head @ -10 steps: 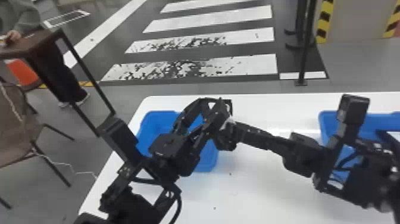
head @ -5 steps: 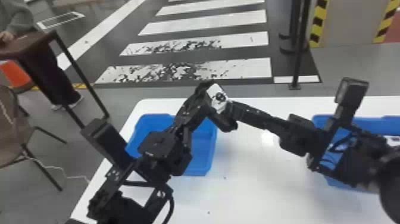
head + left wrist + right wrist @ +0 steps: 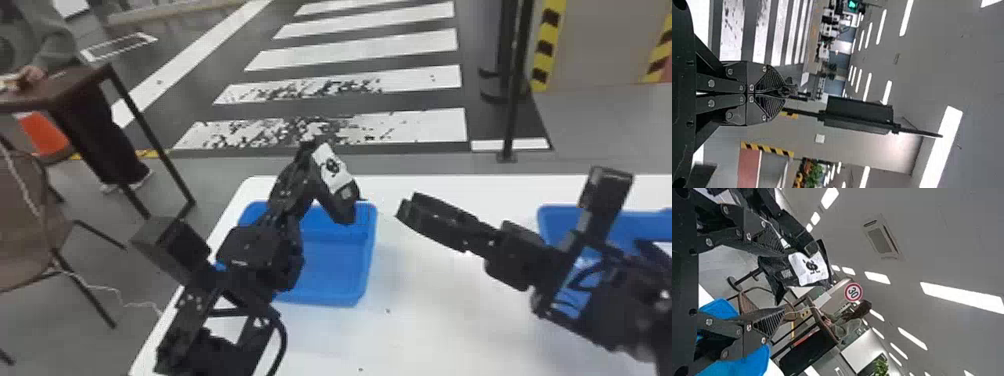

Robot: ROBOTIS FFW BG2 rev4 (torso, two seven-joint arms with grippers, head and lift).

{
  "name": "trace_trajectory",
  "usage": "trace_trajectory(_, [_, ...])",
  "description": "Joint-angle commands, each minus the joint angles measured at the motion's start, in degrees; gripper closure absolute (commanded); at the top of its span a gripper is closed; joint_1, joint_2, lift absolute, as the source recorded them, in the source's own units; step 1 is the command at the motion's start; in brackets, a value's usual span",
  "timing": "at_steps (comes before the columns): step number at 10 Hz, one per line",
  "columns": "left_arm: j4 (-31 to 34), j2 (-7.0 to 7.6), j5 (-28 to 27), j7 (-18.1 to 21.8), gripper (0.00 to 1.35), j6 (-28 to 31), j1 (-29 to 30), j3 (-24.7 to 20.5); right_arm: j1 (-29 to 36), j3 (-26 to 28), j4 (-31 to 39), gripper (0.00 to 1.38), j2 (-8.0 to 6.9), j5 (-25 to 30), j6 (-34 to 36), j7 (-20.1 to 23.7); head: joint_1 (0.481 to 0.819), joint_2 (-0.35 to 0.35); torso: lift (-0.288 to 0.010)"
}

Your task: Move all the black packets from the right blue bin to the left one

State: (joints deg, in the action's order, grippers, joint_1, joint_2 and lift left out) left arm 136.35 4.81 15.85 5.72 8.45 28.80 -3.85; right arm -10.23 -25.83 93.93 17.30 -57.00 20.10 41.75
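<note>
My left gripper point(image 3: 309, 150) is above the far part of the left blue bin point(image 3: 330, 272), shut on a black packet point(image 3: 340, 200) with a white label. The packet slants downward from its fingers. In the left wrist view, the left gripper point(image 3: 783, 92) has its fingers together, with a bit of dark material at the tips. To the right of the packet, apart from it, my right gripper point(image 3: 407, 206) stands open over the table. In the right wrist view, the right gripper point(image 3: 784, 280) has its fingers spread, with the packet point(image 3: 809, 268) beyond them. My right arm partly covers the right blue bin point(image 3: 555, 225).
The white table point(image 3: 440, 310) stretches between the two bins. Beyond its left edge stand a brown chair point(image 3: 35, 220) and a small dark table point(image 3: 75, 87). A black post point(image 3: 515, 100) stands on the floor behind.
The right gripper, earlier at the packet beside the left gripper, has let go and drawn off to the right. The packet now hangs from the left gripper, its white label exposed.
</note>
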Motion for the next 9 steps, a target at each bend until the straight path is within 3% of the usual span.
trace_trajectory(1, [-13.1,-0.42,-6.4,-1.0,1.21,-8.2,-4.8,-2.0,1.1,0.5,0.2,0.16,0.01,0.0,0.0,0.0,0.65,0.319,-0.14])
trace_trajectory(2, [-24.6,-1.03,-8.5,-2.2,1.2,-21.4,-7.9,-3.3,1.4,0.9,0.8,0.16,0.01,0.4,-0.6,0.0,0.659,0.337,-0.14])
trace_trajectory(3, [-27.4,-1.83,-8.5,-3.7,0.84,-23.5,-7.6,-4.5,1.9,2.3,2.2,0.16,0.1,3.1,-0.6,0.0,0.667,0.35,-0.14])
trace_trajectory(4, [-27.4,-1.91,-10.6,-3.6,0.25,-25.6,-7.3,-5.4,3.2,4.4,3.9,0.16,0.1,5.4,0.1,-1.0,0.671,0.35,-0.14])
trace_trajectory(5, [-27.3,-1.74,-10.5,-3.2,0.02,-27.0,-6.9,-4.8,5.3,7.2,6.3,0.16,0.01,6.8,1.7,-2.8,0.675,0.35,-0.14])
trace_trajectory(6, [-25.6,-1.74,-8.7,-1.5,0.13,-26.2,-5.9,-4.5,7.8,11.0,9.2,0.17,-0.34,9.2,3.5,-4.8,0.675,0.35,-0.14])
trace_trajectory(7, [-19.4,-1.74,-8.4,-0.2,0.16,-22.0,-3.4,-4.4,10.2,14.9,13.0,0.17,-0.78,12.7,5.9,-7.1,0.678,0.35,-0.14])
trace_trajectory(9, [-8.9,-1.3,-9.0,-0.1,0.14,-18.9,2.4,-3.6,15.2,23.4,23.3,0.17,-2.36,22.7,14.8,-13.8,0.676,0.297,-0.14])
